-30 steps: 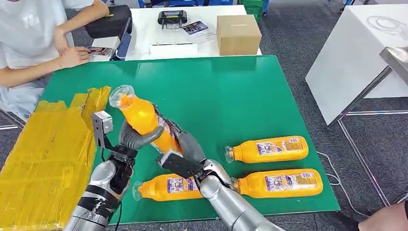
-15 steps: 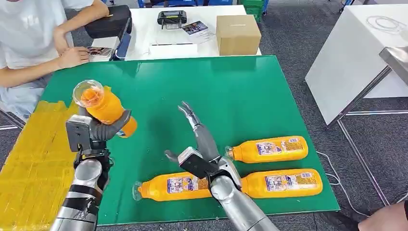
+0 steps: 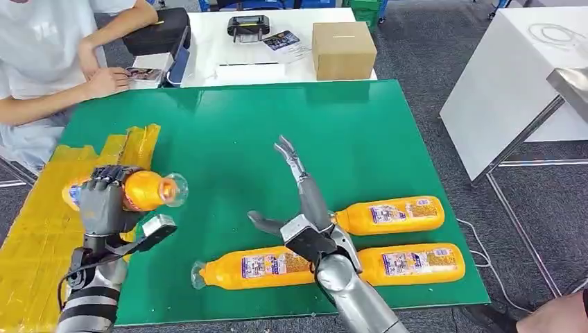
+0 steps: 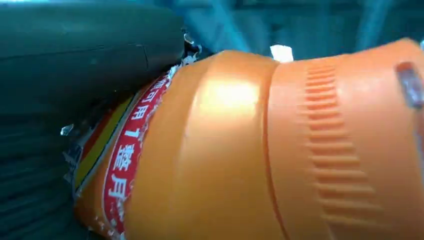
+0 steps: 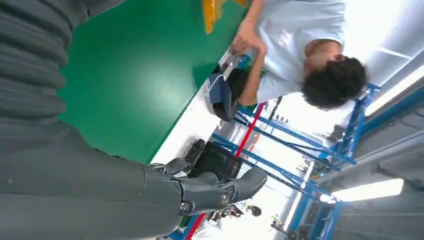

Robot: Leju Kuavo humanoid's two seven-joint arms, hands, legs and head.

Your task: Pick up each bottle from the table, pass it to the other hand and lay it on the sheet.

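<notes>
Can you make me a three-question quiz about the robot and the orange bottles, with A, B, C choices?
1. Where is the bottle that the left hand holds?
A. over the edge of the yellow sheet
B. on the cardboard box
C. on the floor

2. How many bottles lie on the green table?
A. one
B. three
C. five

3. What is the right hand doing?
A. squeezing a bottle
B. holding a box
C. open, holding nothing

Answers:
1. A, the head view shows the held bottle on its side above the sheet's edge.
2. B, three orange bottles lie flat: one near the front, two on the right.
3. C, its fingers are spread above the table with nothing in them.
</notes>
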